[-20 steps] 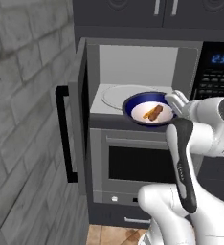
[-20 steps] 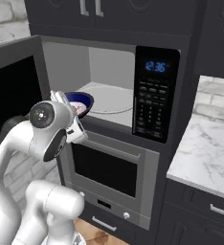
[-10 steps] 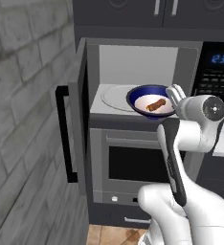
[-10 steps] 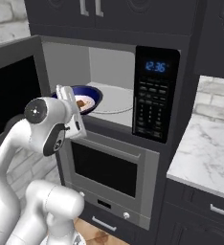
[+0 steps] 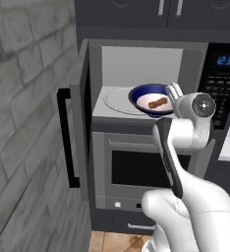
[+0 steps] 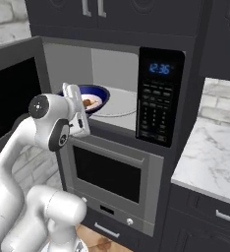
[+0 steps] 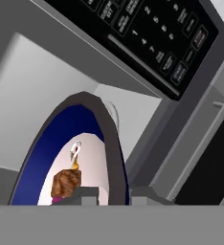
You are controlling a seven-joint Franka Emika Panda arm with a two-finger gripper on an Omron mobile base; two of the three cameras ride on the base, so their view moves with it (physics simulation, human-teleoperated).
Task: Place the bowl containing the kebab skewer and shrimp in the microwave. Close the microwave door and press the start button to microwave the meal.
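Note:
My gripper point(image 5: 172, 92) is shut on the right rim of the bowl point(image 5: 147, 95), dark blue outside and white inside. I hold the bowl just above the floor of the open microwave point(image 5: 141, 64), over the front right of the round turntable point(image 5: 118, 100). The brown kebab skewer point(image 5: 159, 102) lies in the bowl. In the hand view the bowl point(image 7: 61, 139) has its rim between my gripper's point(image 7: 115, 192) jaws, with the kebab skewer point(image 7: 65, 183) close by. The shrimp is hidden. The microwave door point(image 5: 82, 123) stands swung open to the left.
The black keypad panel point(image 6: 155, 112) with its blue display point(image 6: 160, 68) is right of the cavity. An oven point(image 6: 112, 172) sits under the microwave. A brick wall point(image 5: 23, 123) stands at the left, and a marble counter point(image 6: 213, 147) at the right.
The bowl has risen a little and moved deeper into the microwave cavity, still gripped by its rim. The wrist has swung round with it.

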